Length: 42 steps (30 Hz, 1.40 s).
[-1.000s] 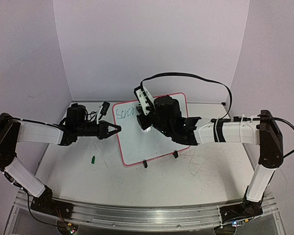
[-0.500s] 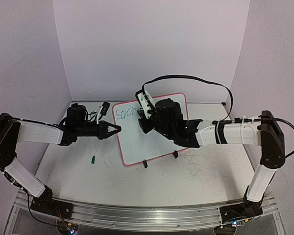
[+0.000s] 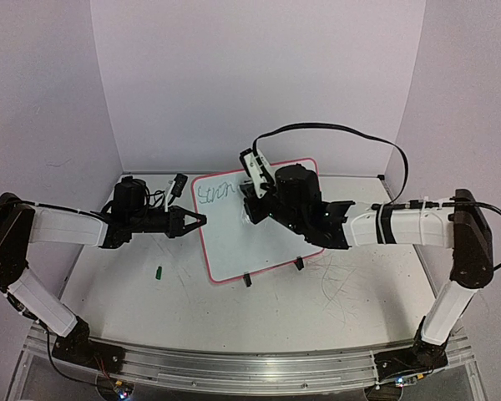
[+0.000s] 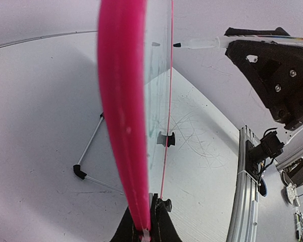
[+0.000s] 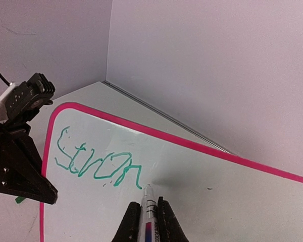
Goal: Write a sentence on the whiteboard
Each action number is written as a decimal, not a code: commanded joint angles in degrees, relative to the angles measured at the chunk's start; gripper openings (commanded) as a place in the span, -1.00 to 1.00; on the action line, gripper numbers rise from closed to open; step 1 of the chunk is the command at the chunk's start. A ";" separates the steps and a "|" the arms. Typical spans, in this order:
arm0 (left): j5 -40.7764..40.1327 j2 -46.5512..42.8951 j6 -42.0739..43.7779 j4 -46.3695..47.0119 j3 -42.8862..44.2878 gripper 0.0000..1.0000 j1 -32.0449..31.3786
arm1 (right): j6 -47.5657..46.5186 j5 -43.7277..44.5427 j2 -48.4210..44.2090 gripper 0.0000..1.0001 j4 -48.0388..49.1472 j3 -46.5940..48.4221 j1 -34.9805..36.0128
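Observation:
The whiteboard [image 3: 238, 246] stands tilted on the table, white with a pink-red rim. My left gripper [image 3: 202, 220] is shut on its left edge, and the left wrist view shows that rim [image 4: 123, 101] edge-on between the fingers of the left gripper [image 4: 144, 229]. My right gripper [image 3: 252, 213] is shut on a white marker [image 5: 149, 201], whose tip hovers close to the board just right of the writing. In the right wrist view the right gripper [image 5: 148, 214] sits below it. The sentence [image 5: 98, 164] reads "Stron" in green at the board's top left, and also shows from above [image 3: 214, 194].
A small green cap [image 3: 159, 271] lies on the scuffed tabletop left of the board. Two black clip feet [image 3: 247, 281] [image 3: 299, 264] hold the board's lower edge. A thin wire stand leg [image 4: 88, 151] props it from behind. A metal rail [image 3: 234, 363] runs along the near edge.
My right gripper has slid the marker to the right along the board's top line, and the green writing has grown longer. The left arm and the board have not moved.

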 commanded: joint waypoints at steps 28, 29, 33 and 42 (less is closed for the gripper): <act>-7.43 0.00 5.72 -1.59 2.38 -1.00 0.48 | 1.01 -0.58 2.51 -1.00 0.52 4.54 -0.71; -7.44 -0.03 5.75 -1.60 2.40 -1.00 0.48 | 1.18 -0.64 2.45 -1.00 0.37 4.35 -0.69; -7.43 -0.12 5.75 -1.73 2.41 -1.00 0.48 | 1.73 -1.10 1.77 -1.00 -0.04 3.04 -0.46; -7.39 -0.22 5.76 -1.77 2.37 -1.00 0.53 | 2.63 -1.20 0.26 -1.00 -1.24 0.34 -0.29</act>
